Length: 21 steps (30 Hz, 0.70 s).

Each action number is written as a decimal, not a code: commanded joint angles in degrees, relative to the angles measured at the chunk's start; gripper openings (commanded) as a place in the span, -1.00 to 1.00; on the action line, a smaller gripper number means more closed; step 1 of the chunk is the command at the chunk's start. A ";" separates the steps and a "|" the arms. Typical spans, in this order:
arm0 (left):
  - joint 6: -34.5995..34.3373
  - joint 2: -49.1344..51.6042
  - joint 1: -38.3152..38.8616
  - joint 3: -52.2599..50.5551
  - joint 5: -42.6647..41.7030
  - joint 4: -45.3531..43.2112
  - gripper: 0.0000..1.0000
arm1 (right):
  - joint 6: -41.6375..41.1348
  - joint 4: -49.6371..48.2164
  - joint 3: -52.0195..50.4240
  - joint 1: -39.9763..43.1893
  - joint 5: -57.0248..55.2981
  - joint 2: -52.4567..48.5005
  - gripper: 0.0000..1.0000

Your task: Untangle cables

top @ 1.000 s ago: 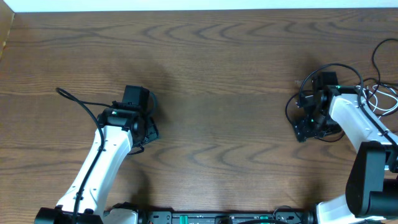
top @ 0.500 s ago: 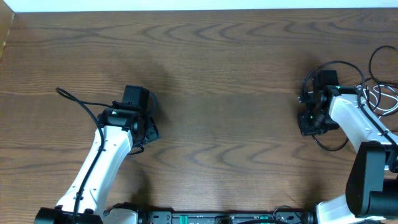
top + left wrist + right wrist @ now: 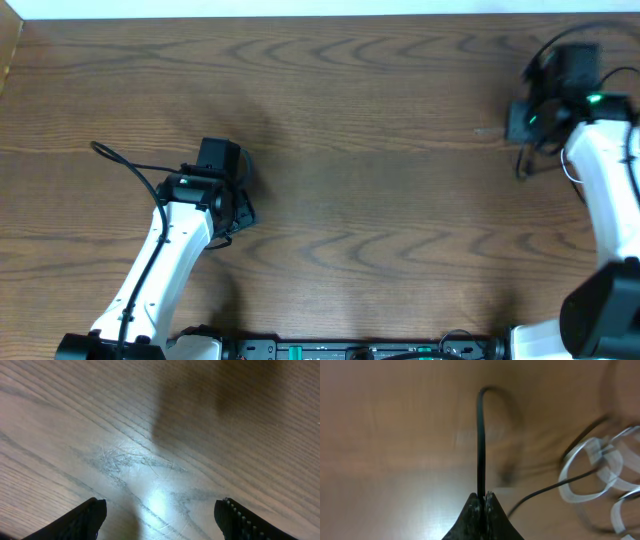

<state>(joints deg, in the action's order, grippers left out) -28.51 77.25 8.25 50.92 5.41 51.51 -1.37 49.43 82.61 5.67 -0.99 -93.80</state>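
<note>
My right gripper [image 3: 482, 496] is shut on the black cable [image 3: 480, 445], which runs straight up from the fingertips and bends over at its top. Another thin black strand trails off to the right. The white cable [image 3: 590, 471] lies in blurred loops at the right of the right wrist view. From overhead, the right gripper [image 3: 516, 122] sits at the far right of the table with a piece of black cable [image 3: 523, 163] hanging below it. My left gripper [image 3: 240, 210] is at the left, open [image 3: 160, 515] over bare wood with nothing between its fingers.
The brown wooden table [image 3: 360, 200] fills the view, with a pale wall edge [image 3: 300, 8] along the far side. A thick black arm wire [image 3: 125, 165] loops out left of the left arm. The white right arm [image 3: 605, 190] runs along the right edge.
The right gripper closed on the black cable and moved toward the far right corner, pulling the cable along. The left arm has stayed still.
</note>
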 commanded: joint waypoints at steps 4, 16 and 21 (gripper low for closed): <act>-0.31 -0.11 -0.20 0.50 -0.46 0.55 0.49 | -4.42 -3.45 7.74 8.31 -5.92 4.44 -0.98; -0.33 -0.11 -0.20 0.50 -0.48 1.18 0.49 | -11.96 -5.66 7.48 21.64 -13.73 3.37 -0.47; -0.33 -0.11 -0.20 0.50 -0.48 1.18 0.49 | -11.87 -4.28 6.64 22.73 1.18 1.03 0.65</act>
<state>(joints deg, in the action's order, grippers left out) -28.51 77.25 8.25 50.92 4.80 52.38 -11.73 44.42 89.93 28.40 -10.11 -90.59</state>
